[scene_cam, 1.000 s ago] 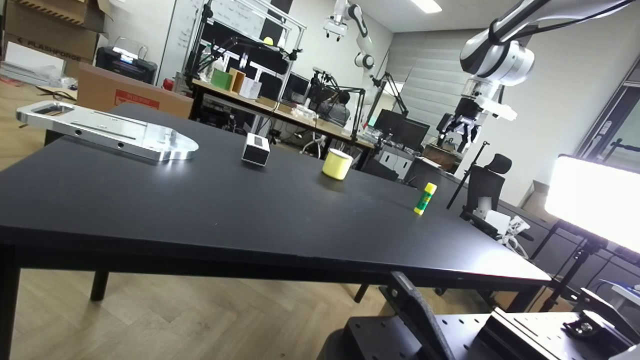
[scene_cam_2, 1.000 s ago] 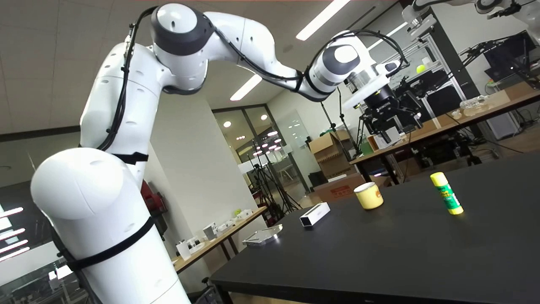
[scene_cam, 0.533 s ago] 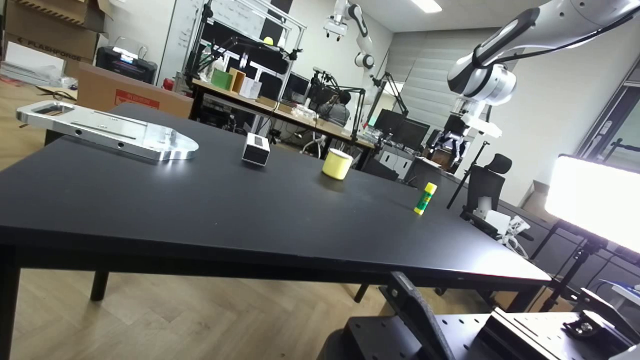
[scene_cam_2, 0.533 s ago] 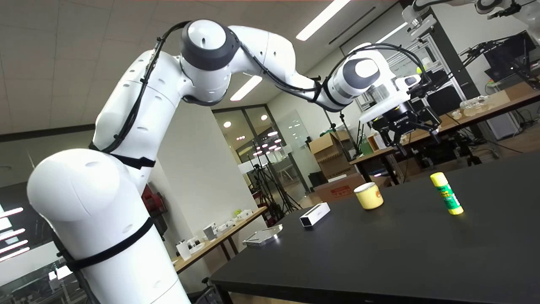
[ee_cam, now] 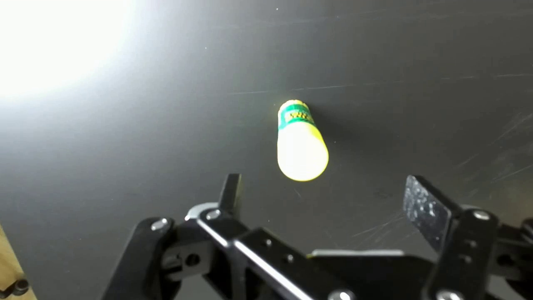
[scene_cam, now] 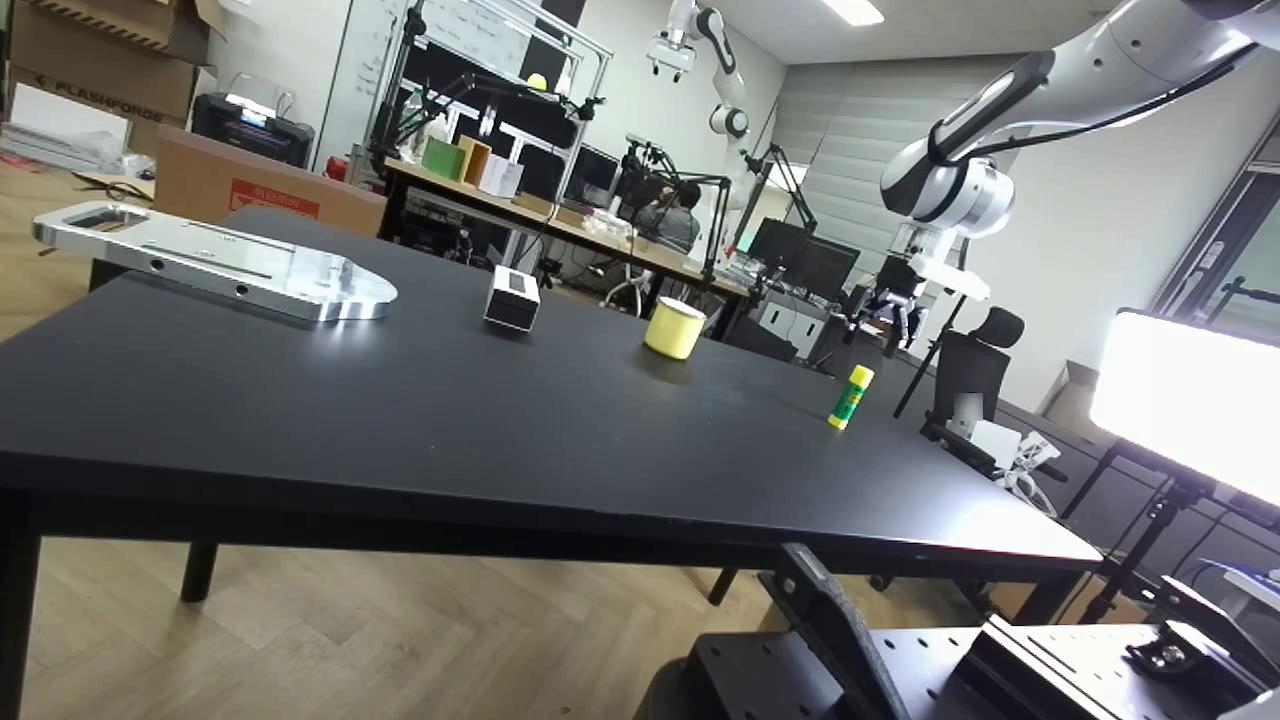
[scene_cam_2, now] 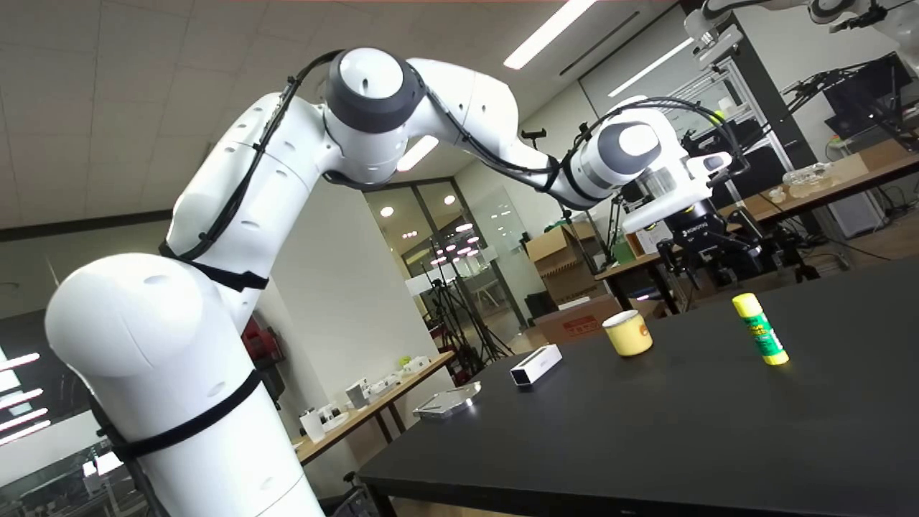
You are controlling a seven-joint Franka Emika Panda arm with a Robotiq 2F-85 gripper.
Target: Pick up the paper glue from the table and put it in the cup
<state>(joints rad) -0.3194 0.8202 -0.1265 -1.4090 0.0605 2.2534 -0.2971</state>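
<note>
The paper glue, a slim stick with a yellow cap and green label, stands upright on the black table in both exterior views (scene_cam: 850, 398) (scene_cam_2: 761, 329). In the wrist view the glue (ee_cam: 300, 146) lies ahead of the fingertips, between their lines and closer to the left finger. The pale yellow cup (scene_cam: 674, 330) also shows in an exterior view (scene_cam_2: 628, 334), upright, apart from the glue. In the wrist view a pale, yellow-edged rim peeks out behind the gripper, mostly hidden. My gripper (ee_cam: 321, 187) is open and empty, above the table in both exterior views (scene_cam: 872, 338) (scene_cam_2: 707, 269).
A black-and-white box (scene_cam: 512, 298) stands on the table (scene_cam: 450, 420) past the cup, also in an exterior view (scene_cam_2: 536, 364). A flat metal plate (scene_cam: 215, 260) lies at the table's far end. A bright lamp panel (scene_cam: 1190, 400) stands beside the table.
The arm and gripper have come down towards the table, moving left in one exterior picture and right in the opposite one. The glue, cup and box have not moved.
</note>
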